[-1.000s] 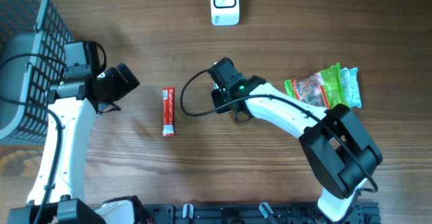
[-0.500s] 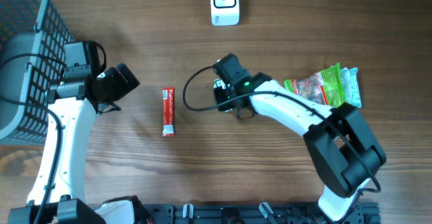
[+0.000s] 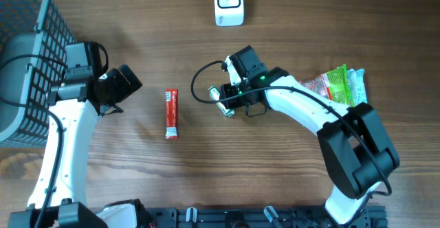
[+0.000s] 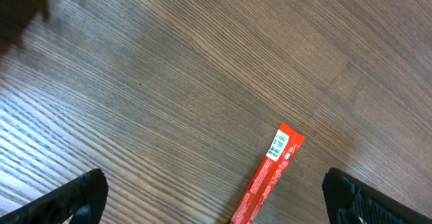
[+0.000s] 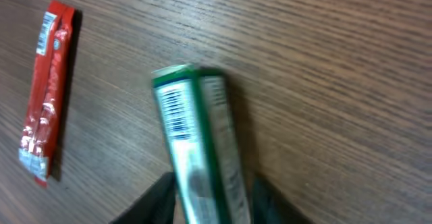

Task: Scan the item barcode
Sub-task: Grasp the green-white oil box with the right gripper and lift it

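The green pack [image 5: 194, 143] sits between the 2 fingers of your right gripper [image 5: 210, 196], near the middle of the table [image 3: 289, 187]. It sticks out ahead of the jaws, with its barcode on the narrow face turned toward the wrist camera. The scanner [image 3: 228, 3] stands well apart from it, at the far edge.

Watch the grip first. Only 1 end of the pack appears to be pinched, so most of its length hangs free. A quick swing toward the scanner could let it pivot or slide out. The second risk is the facing: the barcode sits on 1 slim side, and if the wrist rolls the wrong way you will show the scanner a blank panel. I cannot tell from here which way the scanner window looks. The black cable [image 3: 201, 85] loops just beside the right wrist and might snag on a turn.

The right fingers [image 5: 159, 196] are partly closed, flanking the pack on both sides and grasping it, as far as the blurred view shows.

Your left gripper [image 4: 214, 183] is spread fully wide and holds nothing. It hovers over bare wood, with the red stick [image 4: 268, 177] lying between its fingers [image 4: 71, 200] and apart from both.
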You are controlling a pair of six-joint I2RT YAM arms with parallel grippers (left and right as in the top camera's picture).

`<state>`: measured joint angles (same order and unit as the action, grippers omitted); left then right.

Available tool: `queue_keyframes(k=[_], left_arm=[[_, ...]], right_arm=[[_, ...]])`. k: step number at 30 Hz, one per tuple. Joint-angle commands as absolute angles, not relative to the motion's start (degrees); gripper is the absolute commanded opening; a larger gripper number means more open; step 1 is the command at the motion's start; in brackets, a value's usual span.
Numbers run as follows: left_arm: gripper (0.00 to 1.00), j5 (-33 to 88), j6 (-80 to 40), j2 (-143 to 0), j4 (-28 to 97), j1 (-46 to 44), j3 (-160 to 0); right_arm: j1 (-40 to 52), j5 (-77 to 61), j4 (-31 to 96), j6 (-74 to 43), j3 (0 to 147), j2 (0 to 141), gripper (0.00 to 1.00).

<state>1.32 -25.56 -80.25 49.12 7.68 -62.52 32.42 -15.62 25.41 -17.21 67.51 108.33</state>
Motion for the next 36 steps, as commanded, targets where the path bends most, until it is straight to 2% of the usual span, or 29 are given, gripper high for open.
queue_keyframes(k=[1,3,5,8,10,12,18,22,27,31,34,36], left_arm=[[1.00,0.5,-25.0,-80.0,49.1,7.9,-63.0],[1.00,0.5,-25.0,-80.0,49.1,7.9,-63.0],[1.00,0.5,-25.0,-80.0,49.1,7.9,-63.0],[1.00,0.5,-25.0,-80.0,49.1,7.9,-63.0],[1.00,0.5,-25.0,-80.0,49.1,7.9,-63.0],[1.00,0.5,-25.0,-80.0,49.1,7.9,-63.0],[1.00,0.5,-25.0,-80.0,49.1,7.9,-63.0],[1.00,0.5,-25.0,-80.0,49.1,7.9,-63.0],[1.00,0.5,-25.0,-80.0,49.1,7.9,-63.0],[1.00,0.5,-25.0,-80.0,49.1,7.9,-63.0],[1.00,0.5,-25.0,-80.0,49.1,7.9,-63.0],[1.00,0.5,-25.0,-80.0,49.1,7.9,-63.0]], right_arm=[[32.2,-13.0,25.3,-16.5,67.0,109.4,0.47],[32.2,-11.8,25.2,-15.2,67.0,109.4,0.47],[32.2,-18.5,24.4,-6.8,67.2,109.3,0.43],[32.2,-19.4,24.4,-6.0,67.2,109.2,0.39],[32.2,-14.9,24.9,-6.2,67.2,109.2,0.37],[32.2,-9.9,25.7,-6.5,67.0,109.4,0.37],[32.1,-7.6,26.0,-6.7,67.0,111.2,0.39],[31.9,1.8,26.4,-7.9,67.0,111.2,0.45],[29.8,1.4,25.9,-5.7,67.8,110.6,0.44],[29.8,-8.5,28.6,-3.3,69.5,104.4,0.48],[32.1,-11.6,29.5,-8.5,69.1,102.9,0.48],[35.1,-6.9,26.0,-12.3,66.9,103.0,0.48]])
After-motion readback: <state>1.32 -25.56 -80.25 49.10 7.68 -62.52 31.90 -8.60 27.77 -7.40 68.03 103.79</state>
